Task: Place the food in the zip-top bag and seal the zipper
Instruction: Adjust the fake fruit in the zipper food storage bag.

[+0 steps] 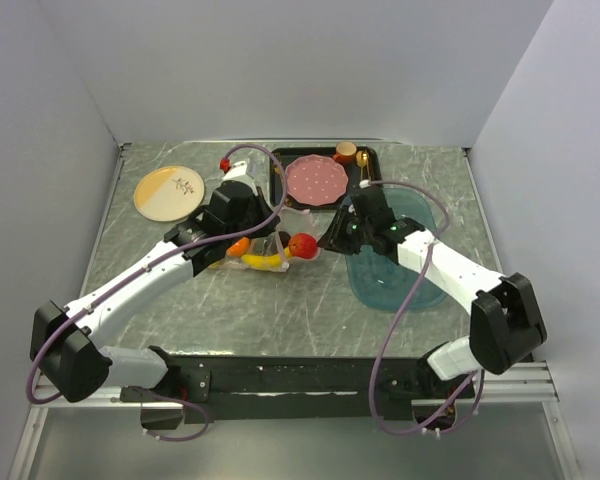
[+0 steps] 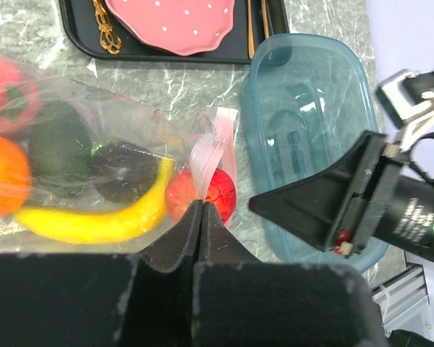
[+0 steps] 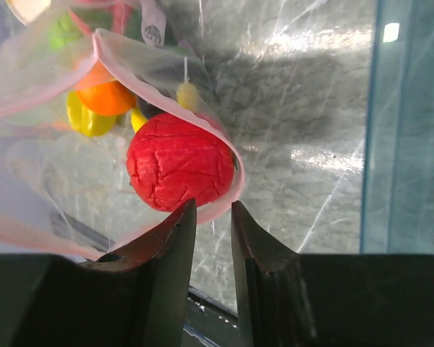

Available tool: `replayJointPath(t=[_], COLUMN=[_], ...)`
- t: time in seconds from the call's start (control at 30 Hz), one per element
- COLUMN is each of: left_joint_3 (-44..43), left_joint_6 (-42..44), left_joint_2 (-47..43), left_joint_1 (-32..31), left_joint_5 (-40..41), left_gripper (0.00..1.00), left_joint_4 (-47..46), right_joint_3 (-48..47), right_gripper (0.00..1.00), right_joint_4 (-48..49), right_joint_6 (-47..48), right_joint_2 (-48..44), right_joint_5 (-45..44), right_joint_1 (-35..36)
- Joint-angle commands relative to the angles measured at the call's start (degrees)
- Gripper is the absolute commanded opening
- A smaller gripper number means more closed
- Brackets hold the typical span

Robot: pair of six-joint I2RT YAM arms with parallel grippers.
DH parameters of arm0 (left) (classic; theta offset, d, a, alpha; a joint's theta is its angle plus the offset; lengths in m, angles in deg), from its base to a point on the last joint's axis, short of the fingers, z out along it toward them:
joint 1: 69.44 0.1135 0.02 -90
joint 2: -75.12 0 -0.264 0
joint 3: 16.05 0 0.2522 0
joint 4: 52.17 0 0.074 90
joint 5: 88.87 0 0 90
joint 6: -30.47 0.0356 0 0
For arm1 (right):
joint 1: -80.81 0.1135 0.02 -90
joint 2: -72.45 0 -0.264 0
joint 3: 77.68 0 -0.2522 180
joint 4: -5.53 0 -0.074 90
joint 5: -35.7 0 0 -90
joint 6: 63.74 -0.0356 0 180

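Bright, even light pours down from above in the top view. The table (image 1: pixel 280 320) carries pale streaks of glare, and shadows stay soft and faint. In the left wrist view, the left gripper (image 2: pixel 201 206) fills the bottom as a dark, fuzzy mass, out of focus, while the bag (image 2: pixel 123 108) glints with crinkly highlights. In the right wrist view, the right gripper (image 3: pixel 213 206) sits dark and soft-edged. White glare patches burn on the table, a small hot spot shines on the tray (image 3: pixel 412 144), and the bag's top left corner washes out into blur.
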Motion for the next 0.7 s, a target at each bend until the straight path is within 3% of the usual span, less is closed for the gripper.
replayJointPath(t=[0.0, 0.67], left_joint_3=[-1.49, -0.61], left_joint_6=[-0.14, -0.67], left_joint_2=[-1.47, -0.85], left_joint_1=[0.24, 0.24], left_joint_5=[0.70, -1.15], left_gripper=[0.01, 0.01], left_joint_4=[-1.00, -1.52], right_joint_3=[-1.54, -13.41], right_gripper=[0.33, 0.42], right_joint_4=[2.42, 8.22], right_joint_6=[-0.32, -0.23], right_joint_2=[3.07, 14.33], right_joint_5=[2.31, 6.97], right_joint_1=[2.34, 5.59])
